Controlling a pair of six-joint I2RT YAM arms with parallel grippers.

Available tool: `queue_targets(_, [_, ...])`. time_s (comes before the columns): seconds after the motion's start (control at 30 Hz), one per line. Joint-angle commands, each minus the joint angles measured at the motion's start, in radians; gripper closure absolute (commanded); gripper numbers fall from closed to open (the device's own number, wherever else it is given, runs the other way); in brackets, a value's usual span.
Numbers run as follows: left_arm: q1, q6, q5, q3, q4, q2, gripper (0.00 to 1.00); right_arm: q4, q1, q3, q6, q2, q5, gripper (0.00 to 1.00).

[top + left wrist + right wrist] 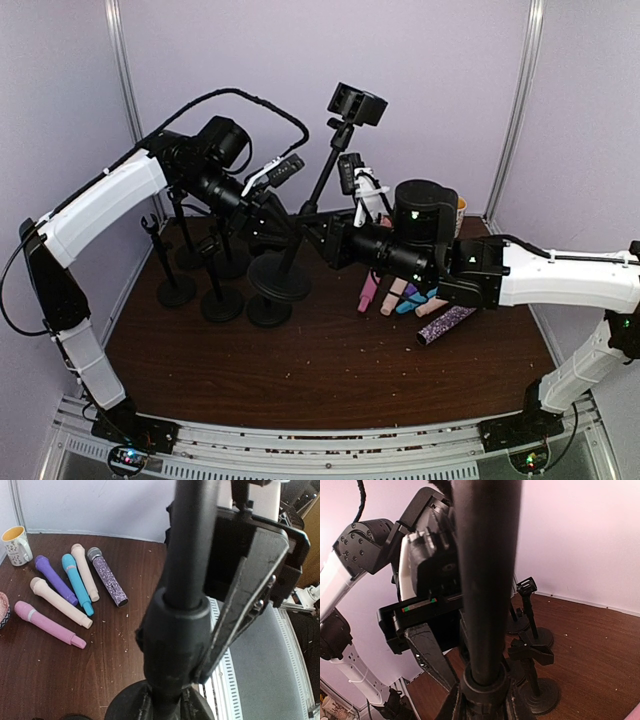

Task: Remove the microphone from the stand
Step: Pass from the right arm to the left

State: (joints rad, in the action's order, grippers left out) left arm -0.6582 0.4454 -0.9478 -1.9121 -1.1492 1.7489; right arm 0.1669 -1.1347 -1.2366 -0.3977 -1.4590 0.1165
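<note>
The microphone (357, 103), which I am taking to be the black block in the clip at the top of the tall slanting stand (322, 185), is sitting high over the far half of the counter (330, 380). It is well above both arms. Its outline is too dark for me to separate it from the clip.

The left claw (282, 228) is gripping the stand low down, near the collar. The right claw (322, 238) is clamping the same stretch from the right, just beside it.

The microphone is probably going to handle as a light, stiff, smooth-bodied thing held only by the clip's squeeze. The stand is leaning over its round base (279, 277) and is likely wanting to tip. One claw holding the stand steady is making sense. I am judging the best hold to be around the microphone's body just clear of the clip, pulling along its length.
</note>
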Motion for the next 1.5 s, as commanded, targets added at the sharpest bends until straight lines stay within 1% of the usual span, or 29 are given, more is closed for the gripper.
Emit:
queue_targets(0.0, [-0.015, 0.003, -0.072, 0.025, 0.015, 0.008, 0.86, 0.104, 0.002, -0.062, -0.014, 0.011, -0.012, 1.00])
queue_targets(0.1, [-0.015, 0.008, -0.075, 0.035, 0.014, 0.001, 0.95, 0.105, 0.002, -0.059, -0.017, 0.017, -0.016, 1.00])
queue_targets(0.17, [-0.016, 0.007, -0.082, 0.040, 0.014, -0.004, 0.95, 0.105, 0.001, -0.056, -0.019, 0.023, -0.015, 1.00])
queue_targets(0.2, [-0.015, 0.006, -0.086, 0.042, 0.014, -0.006, 0.91, 0.107, 0.003, -0.054, -0.020, 0.027, -0.014, 1.00])
queue_targets(0.23, [-0.015, 0.004, -0.089, 0.044, 0.014, -0.007, 0.83, 0.108, 0.003, -0.054, -0.020, 0.029, -0.014, 1.00])
queue_targets(0.27, [-0.015, 0.003, -0.089, 0.045, 0.014, -0.008, 0.66, 0.109, 0.004, -0.053, -0.020, 0.031, -0.012, 1.00])
queue_targets(0.3, [-0.015, 0.000, -0.088, 0.046, 0.014, -0.010, 0.57, 0.111, 0.004, -0.052, -0.020, 0.032, -0.012, 1.00])
queue_targets(0.33, [-0.015, 0.001, -0.087, 0.049, 0.014, -0.014, 0.52, 0.113, 0.004, -0.051, -0.021, 0.034, -0.012, 1.00])
queue_targets(0.4, [-0.015, 0.003, -0.089, 0.053, 0.015, -0.020, 0.50, 0.117, 0.004, -0.048, -0.022, 0.037, -0.012, 1.00])
queue_targets(0.43, [-0.015, 0.003, -0.091, 0.054, 0.014, -0.023, 0.51, 0.119, 0.004, -0.046, -0.023, 0.038, -0.013, 1.00])
queue_targets(0.47, [-0.015, 0.002, -0.096, 0.057, 0.013, -0.025, 0.53, 0.122, 0.004, -0.045, -0.023, 0.038, -0.013, 1.00])
queue_targets(0.53, [-0.015, 0.003, -0.098, 0.061, 0.014, -0.030, 0.64, 0.129, 0.004, -0.041, -0.026, 0.041, -0.011, 1.00])
queue_targets(0.6, [-0.015, 0.005, -0.102, 0.066, 0.015, -0.034, 0.76, 0.143, 0.004, -0.034, -0.033, 0.044, -0.010, 1.00])
queue_targets(0.73, [-0.015, 0.003, -0.127, 0.087, 0.024, -0.040, 0.97, 0.179, 0.006, -0.028, -0.046, 0.049, -0.015, 1.00])
queue_targets(0.77, [-0.016, 0.005, -0.132, 0.087, 0.025, -0.040, 1.00, 0.183, 0.008, -0.031, -0.049, 0.048, -0.019, 1.00])
queue_targets(0.87, [-0.016, 0.003, -0.142, 0.070, 0.024, -0.046, 1.00, 0.207, 0.016, -0.018, -0.064, 0.054, -0.038, 1.00])
queue_targets(0.93, [-0.015, 0.004, -0.161, 0.053, 0.014, -0.055, 1.00, 0.251, 0.031, 0.019, -0.086, 0.074, -0.076, 1.00])
queue_targets(1.0, [-0.016, 0.020, -0.197, 0.035, -0.009, -0.059, 1.00, 0.327, 0.057, 0.068, -0.119, 0.093, -0.158, 1.00])
queue_targets(1.07, [-0.015, 0.045, -0.250, 0.020, -0.042, -0.060, 1.00, 0.412, 0.093, 0.100, -0.163, 0.099, -0.292, 1.00])
queue_targets(1.2, [-0.015, 0.076, -0.334, 0.009, -0.085, -0.061, 1.00, 0.533, 0.122, 0.105, -0.212, 0.087, -0.539, 1.00])
queue_targets(1.27, [-0.015, 0.078, -0.358, 0.008, -0.086, -0.061, 1.00, 0.556, 0.122, 0.091, -0.222, 0.077, -0.636, 1.00])
queue_targets(1.37, [-0.015, 0.077, -0.390, 0.002, -0.086, -0.059, 1.00, 0.572, 0.122, 0.065, -0.233, 0.059, -0.723, 1.00])
queue_targets(1.47, [-0.015, 0.067, -0.427, -0.004, -0.086, -0.055, 1.00, 0.644, 0.122, 0.062, -0.261, 0.038, -0.788, 0.98])
